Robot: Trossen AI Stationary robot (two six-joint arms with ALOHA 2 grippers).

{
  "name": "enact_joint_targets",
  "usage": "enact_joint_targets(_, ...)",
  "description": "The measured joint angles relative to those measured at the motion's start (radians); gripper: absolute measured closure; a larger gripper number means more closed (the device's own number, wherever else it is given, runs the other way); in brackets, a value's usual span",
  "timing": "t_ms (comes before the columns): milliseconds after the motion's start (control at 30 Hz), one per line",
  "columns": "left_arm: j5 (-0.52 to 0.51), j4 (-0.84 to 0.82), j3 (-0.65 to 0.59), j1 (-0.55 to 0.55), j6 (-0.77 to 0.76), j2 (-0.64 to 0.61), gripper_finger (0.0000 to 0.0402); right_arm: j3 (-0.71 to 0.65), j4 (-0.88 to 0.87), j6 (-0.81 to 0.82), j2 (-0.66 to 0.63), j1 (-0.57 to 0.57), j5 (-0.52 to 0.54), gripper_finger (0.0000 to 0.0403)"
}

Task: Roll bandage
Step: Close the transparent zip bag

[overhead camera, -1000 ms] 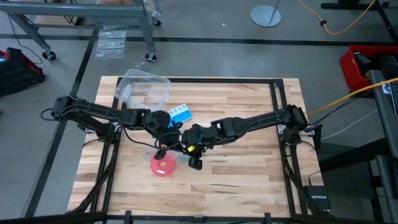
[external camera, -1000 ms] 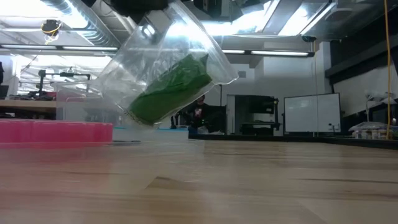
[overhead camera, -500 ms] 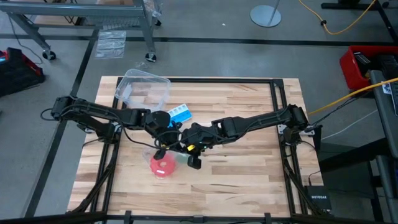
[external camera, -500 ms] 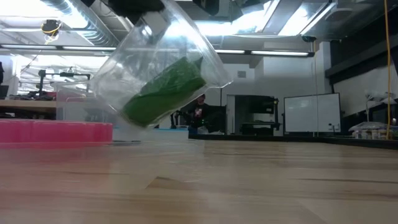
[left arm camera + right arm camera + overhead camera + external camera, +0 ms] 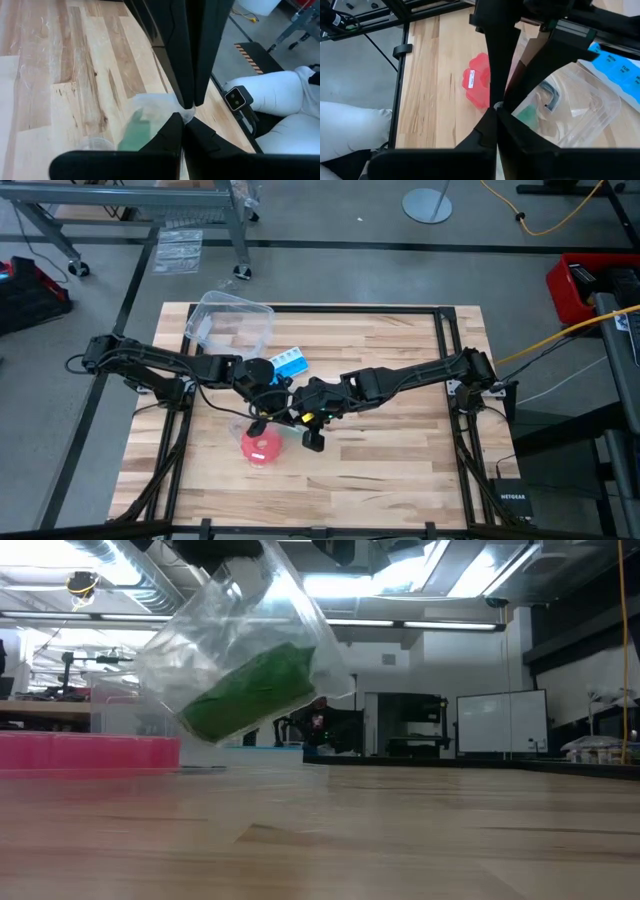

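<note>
The dark green bandage (image 5: 250, 695) lies as a small bundle inside a clear plastic bag (image 5: 235, 640). The bag hangs tilted above the table between my two grippers. My left gripper (image 5: 262, 420) and my right gripper (image 5: 308, 432) meet near the table's middle, and both are shut on the bag. In the left wrist view the bundle (image 5: 134, 137) shows through the film just past my left fingers (image 5: 170, 135). In the right wrist view a bit of the green bundle (image 5: 527, 116) shows beside my right fingers (image 5: 487, 127). My left gripper pinches a bunched edge of the clear bag (image 5: 186, 114) between its two fingertips. The bag is lifted clear of the table and hangs tilted with the bundle in its lower part. My right gripper pinches the same bunched edge (image 5: 499, 105) from the opposite side, its fingertips right against the left ones.
A red round disc (image 5: 262, 447) lies on the table just nearer than the grippers. A blue-and-white pill box (image 5: 290, 362) and a clear plastic tub (image 5: 230, 325) sit toward the far left. Bare wood lies to the right and near side.
The bag with the green bundle has shifted a little sideways toward the red disc, staying lifted and tilted. My left gripper stays shut on it, and my right gripper has just closed on it.
</note>
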Motion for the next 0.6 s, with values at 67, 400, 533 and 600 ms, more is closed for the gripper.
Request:
enact_joint_targets(67, 0.001, 0.001, 0.0, 0.0, -0.01, 0.0, 0.0401, 0.0, 0.0, 0.0, 0.0, 0.0, -0.001, 0.0399)
enact_joint_targets(400, 0.0, -0.001, -0.001, 0.0, -0.036, -0.038, 0.0401, 0.001, 0.011, 0.0, -0.001, 0.001, -0.008, 0.0386)
enact_joint_targets(533, 0.002, 0.0, -0.001, 0.0, -0.042, -0.043, 0.0401, 0.001, 0.008, 0.0, -0.001, 0.001, -0.009, 0.0382)
enact_joint_targets(600, 0.004, 0.002, -0.001, 0.0, -0.045, -0.043, 0.0401, 0.001, 0.007, 0.0, -0.001, 0.001, -0.009, 0.0382)
